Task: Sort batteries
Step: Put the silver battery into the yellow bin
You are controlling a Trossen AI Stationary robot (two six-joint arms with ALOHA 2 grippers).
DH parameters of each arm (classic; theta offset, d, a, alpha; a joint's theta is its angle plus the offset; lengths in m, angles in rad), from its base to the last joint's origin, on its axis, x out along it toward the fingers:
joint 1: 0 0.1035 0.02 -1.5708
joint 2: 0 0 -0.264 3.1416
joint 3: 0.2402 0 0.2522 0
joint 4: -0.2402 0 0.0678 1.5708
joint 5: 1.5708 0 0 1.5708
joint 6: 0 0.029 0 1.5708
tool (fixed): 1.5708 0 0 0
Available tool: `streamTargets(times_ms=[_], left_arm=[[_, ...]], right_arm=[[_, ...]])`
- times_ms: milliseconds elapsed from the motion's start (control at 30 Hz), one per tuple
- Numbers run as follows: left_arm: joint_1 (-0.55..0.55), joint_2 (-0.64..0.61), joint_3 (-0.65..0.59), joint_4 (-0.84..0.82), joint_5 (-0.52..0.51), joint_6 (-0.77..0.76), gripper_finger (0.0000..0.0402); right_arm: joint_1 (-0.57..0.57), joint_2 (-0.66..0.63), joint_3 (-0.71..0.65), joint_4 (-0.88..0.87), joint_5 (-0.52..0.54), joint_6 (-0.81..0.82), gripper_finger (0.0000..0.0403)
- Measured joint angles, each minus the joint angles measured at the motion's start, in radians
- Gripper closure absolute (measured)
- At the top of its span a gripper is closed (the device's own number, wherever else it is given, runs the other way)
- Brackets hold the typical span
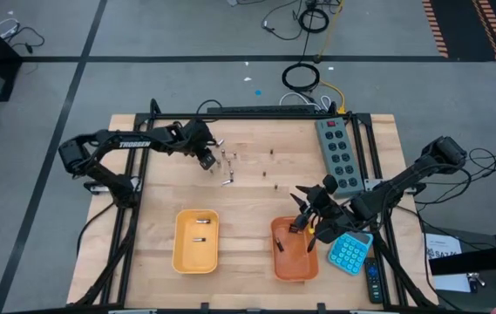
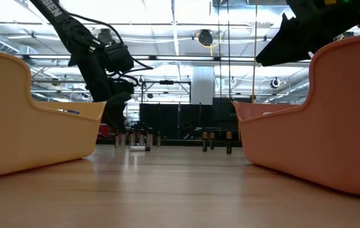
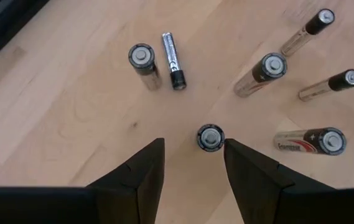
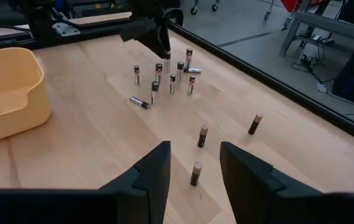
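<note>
A cluster of small batteries (image 1: 226, 162) stands and lies on the wooden table; a few more (image 1: 274, 179) are scattered to its right. My left gripper (image 3: 194, 142) is open and points down over the cluster, its fingers on either side of one upright battery (image 3: 211, 138) without touching it. In the high view the left gripper (image 1: 207, 160) is at the cluster's left edge. My right gripper (image 4: 194, 147) is open and holds nothing; it hangs over the orange tray (image 1: 293, 262). The yellow tray (image 1: 182, 253) holds two batteries (image 1: 200, 231).
A grey power strip (image 1: 337, 153) lies along the table's right edge, far side. A blue calculator (image 1: 349, 253) sits just right of the orange tray. The two trays stand side by side near the table's near edge, with bare wood between them and the batteries.
</note>
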Motion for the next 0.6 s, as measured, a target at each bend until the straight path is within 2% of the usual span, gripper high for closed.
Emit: streamTargets(times_ms=[600], left_arm=[[-0.004, 0.000, 0.000, 0.040, 0.025, 0.019, 0.0226]], right_arm=[[0.000, 0.000, 0.000, 0.000, -0.001, 0.000, 0.0273]])
